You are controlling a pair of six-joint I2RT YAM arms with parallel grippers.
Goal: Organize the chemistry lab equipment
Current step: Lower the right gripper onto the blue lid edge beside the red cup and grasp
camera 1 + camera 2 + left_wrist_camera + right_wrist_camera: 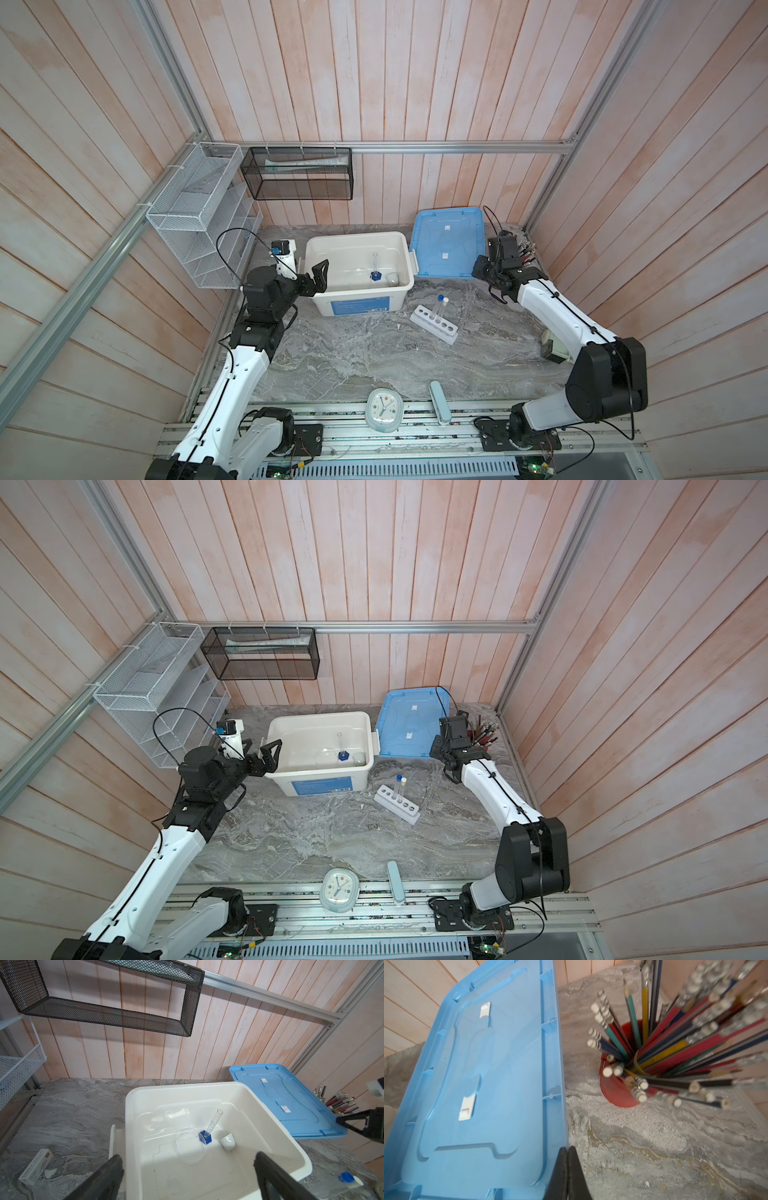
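Observation:
A white bin (357, 237) holds a clear petri dish (190, 1147), a blue-hexagon-based clear vessel (205, 1136) lying tilted, and a small white dish (227, 1141) on its side. On the table right of the bin stands the white six-hole rack (434, 324). Two thin clear tubes stand upright in it, one with a blue cap (440, 298) and one with a white cap (445, 299). My left gripper (188, 1159) hangs open and empty at the bin's left rim. My right gripper (568, 1152) is shut on the right edge of the blue lid (488, 1084).
The blue lid (446, 243) leans at the bin's right end, with a red cup of pens (614, 1088) beside it. A round clock (384, 409) and a pale case (438, 401) lie at the front edge. A black mesh shelf (299, 172) and a white wire rack (199, 216) hang at back left.

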